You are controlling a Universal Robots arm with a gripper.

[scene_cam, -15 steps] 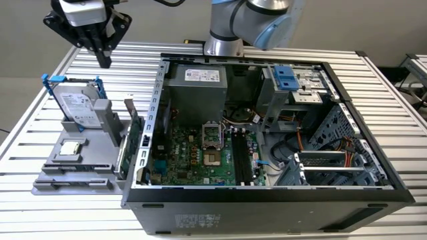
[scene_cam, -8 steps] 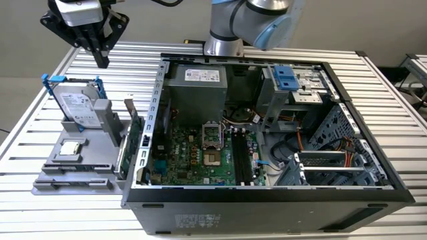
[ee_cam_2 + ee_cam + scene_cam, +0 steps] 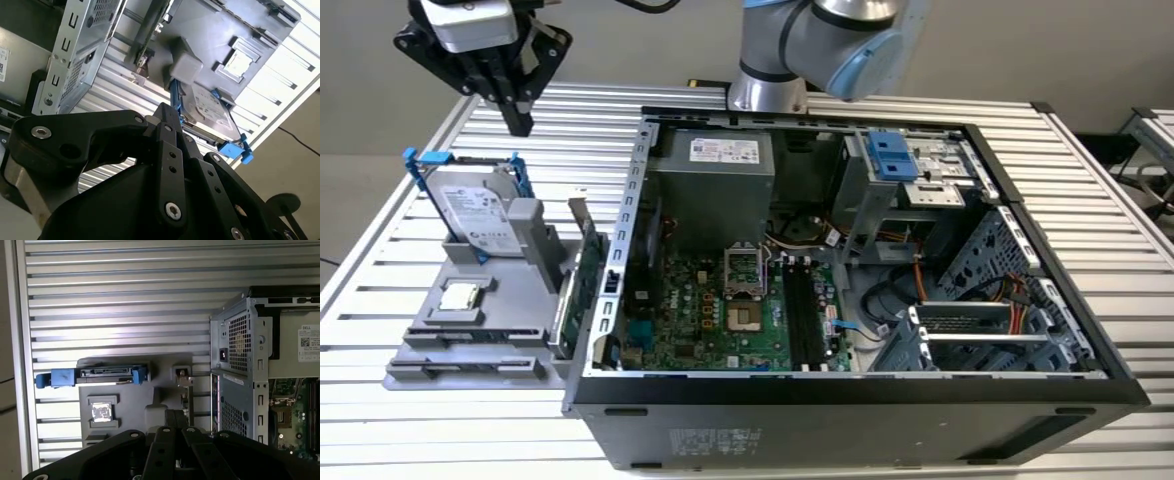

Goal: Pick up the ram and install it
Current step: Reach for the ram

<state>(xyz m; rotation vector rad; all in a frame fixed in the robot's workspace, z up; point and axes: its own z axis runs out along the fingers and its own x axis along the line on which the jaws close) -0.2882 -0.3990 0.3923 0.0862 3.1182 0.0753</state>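
Slatted metal desk (image 3: 380, 255) carries an open computer case (image 3: 854, 400) and a grey holder (image 3: 467, 350). The tool (image 3: 520, 122) hangs above the holder's far end, its fingers drawn together on nothing. The ram (image 3: 594, 275) appears to stand on edge in the long slots at the holder's near end, with its long axis left to right in the exterior view.

light: bright, even | glare: table slats (image 3: 300, 45) | shadow: computer case (image 3: 854, 395) interior dim
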